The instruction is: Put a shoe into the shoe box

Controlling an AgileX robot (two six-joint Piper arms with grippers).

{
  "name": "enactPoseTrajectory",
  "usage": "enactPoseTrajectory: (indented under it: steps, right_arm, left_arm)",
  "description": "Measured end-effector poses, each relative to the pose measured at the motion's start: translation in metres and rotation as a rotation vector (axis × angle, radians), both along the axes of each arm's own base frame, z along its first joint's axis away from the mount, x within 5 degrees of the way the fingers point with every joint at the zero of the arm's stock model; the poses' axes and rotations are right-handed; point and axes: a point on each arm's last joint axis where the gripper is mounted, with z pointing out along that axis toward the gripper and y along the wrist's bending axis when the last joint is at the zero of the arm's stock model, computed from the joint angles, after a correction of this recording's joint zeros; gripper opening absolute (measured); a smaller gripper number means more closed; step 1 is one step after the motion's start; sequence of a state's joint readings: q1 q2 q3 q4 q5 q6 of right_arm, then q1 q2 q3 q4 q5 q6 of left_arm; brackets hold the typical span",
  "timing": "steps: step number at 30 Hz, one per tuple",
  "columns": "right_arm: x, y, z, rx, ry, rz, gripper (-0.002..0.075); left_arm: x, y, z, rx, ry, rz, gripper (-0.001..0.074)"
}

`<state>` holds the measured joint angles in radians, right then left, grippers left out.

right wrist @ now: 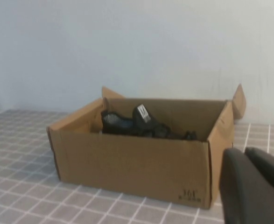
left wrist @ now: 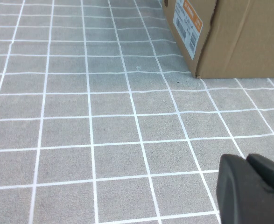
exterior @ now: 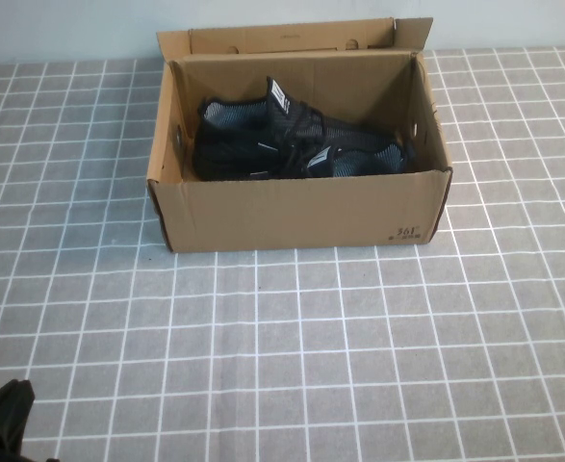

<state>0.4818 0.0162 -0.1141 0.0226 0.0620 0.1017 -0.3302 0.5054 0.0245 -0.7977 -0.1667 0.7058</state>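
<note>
An open brown cardboard shoe box (exterior: 301,210) stands at the far middle of the table. Black shoes with grey-blue insides (exterior: 296,144) lie inside it, toes pointing opposite ways. They also show in the right wrist view (right wrist: 137,123) above the box's front wall (right wrist: 127,163). My left gripper (left wrist: 245,159) is shut and empty, low over the table at the near left. In the high view only a dark part of the left arm (exterior: 1,422) shows at the near left corner. My right gripper (right wrist: 243,152) is shut and empty, on the near side of the box and well back from it.
The table is covered with a grey cloth with a white grid (exterior: 359,366). The box's lid flap (exterior: 292,38) stands up at the back against a pale wall. A white and orange label (left wrist: 188,21) is on the box's left end.
</note>
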Motion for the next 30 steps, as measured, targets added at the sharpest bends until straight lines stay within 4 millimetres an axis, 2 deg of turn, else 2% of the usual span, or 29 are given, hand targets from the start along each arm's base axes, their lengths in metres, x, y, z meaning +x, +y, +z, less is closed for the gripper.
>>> enactPoseTrajectory:
  steps: [9, 20, 30]
  right_arm:
    - [0.002, 0.0, -0.013, -0.046, 0.083, -0.015, -0.0016]
    - [0.013, -0.016, -0.047, -0.016, 0.142, -0.353, -0.0016]
    - [0.011, -0.019, -0.059, -0.036, 0.273, -0.401, -0.0016]
  left_arm:
    - [0.0, 0.0, 0.0, 0.0, 0.0, 0.0, -0.0001]
    - [0.0, 0.0, 0.0, 0.0, 0.0, 0.0, -0.0001]
    - [0.0, 0.0, 0.0, 0.0, 0.0, 0.0, 0.0]
